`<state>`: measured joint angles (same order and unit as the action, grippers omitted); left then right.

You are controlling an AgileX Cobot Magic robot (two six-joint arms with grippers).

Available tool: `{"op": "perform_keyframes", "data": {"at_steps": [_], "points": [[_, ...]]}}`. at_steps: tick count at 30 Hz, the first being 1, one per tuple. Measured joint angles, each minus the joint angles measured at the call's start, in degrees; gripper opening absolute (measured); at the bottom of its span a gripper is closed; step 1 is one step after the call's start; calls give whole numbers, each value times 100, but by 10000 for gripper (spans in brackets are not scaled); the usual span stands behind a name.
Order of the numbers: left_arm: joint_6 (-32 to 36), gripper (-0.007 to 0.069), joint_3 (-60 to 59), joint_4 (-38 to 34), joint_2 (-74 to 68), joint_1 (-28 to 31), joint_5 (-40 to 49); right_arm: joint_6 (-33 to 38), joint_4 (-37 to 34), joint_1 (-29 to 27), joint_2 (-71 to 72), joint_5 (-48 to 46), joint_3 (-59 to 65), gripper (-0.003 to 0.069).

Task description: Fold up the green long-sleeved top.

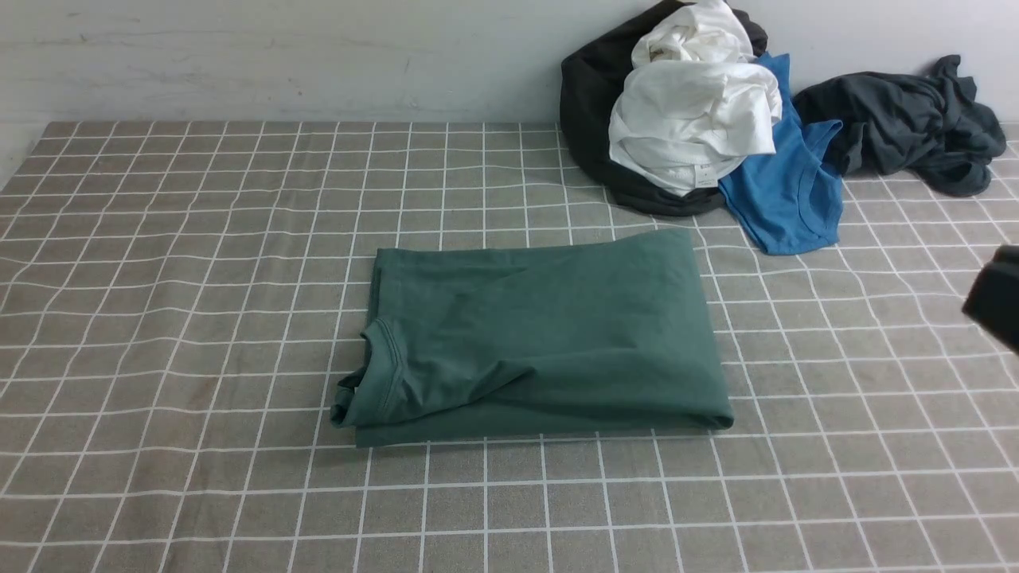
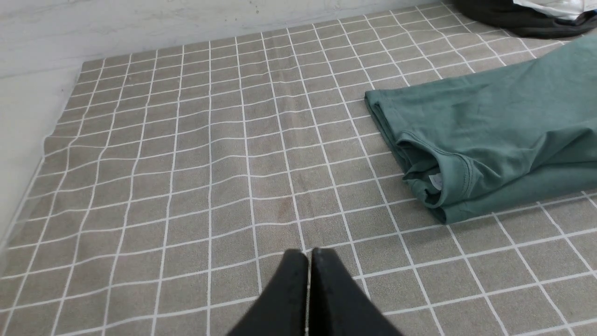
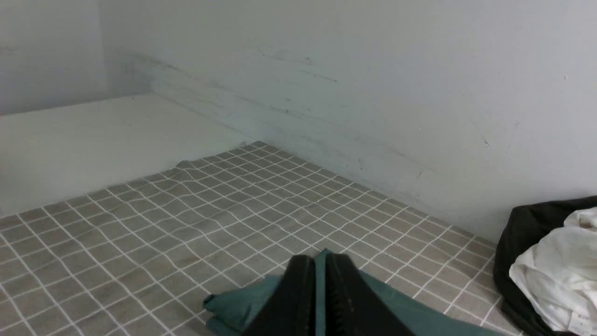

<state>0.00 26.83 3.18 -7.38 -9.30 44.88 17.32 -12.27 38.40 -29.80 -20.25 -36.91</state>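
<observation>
Front view: a table draped in a grey cloth [image 1: 199,318] with a white grid runs to a scuffed pale wall [image 1: 279,56]. The green long-sleeved top [image 1: 541,334] lies folded in a flat rectangle mid-table, collar toward the robot's left. The left gripper [image 2: 308,254], fingers pressed together and holding nothing, hovers over bare cloth, the top's collar end near it toward the right. The right gripper [image 3: 319,261], fingers nearly together with nothing between them, hangs off to the right of the top. By the wall beyond lie a heap of white [image 1: 692,119], black [image 1: 589,103] and blue garments [image 1: 788,191] and a dark grey garment [image 1: 907,127].
</observation>
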Motion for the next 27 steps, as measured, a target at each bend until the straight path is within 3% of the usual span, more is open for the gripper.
{"op": "perform_keyframes", "data": {"at_steps": [13,17,22,24,27], "points": [[0,-8,0,0,0,0,0,-7,104,0,5,-336,79,15],[0,-8,0,0,0,0,0,-294,44,-47,55,95,503,-10],[0,-8,0,0,0,0,0,-1097,33,-1016,821,1508,2089,-14],[0,-8,0,0,0,0,0,-1264,32,-1317,1060,1682,2473,-14],[0,-8,0,0,0,0,0,-1823,421,-2286,1890,1819,3382,-14]]}}
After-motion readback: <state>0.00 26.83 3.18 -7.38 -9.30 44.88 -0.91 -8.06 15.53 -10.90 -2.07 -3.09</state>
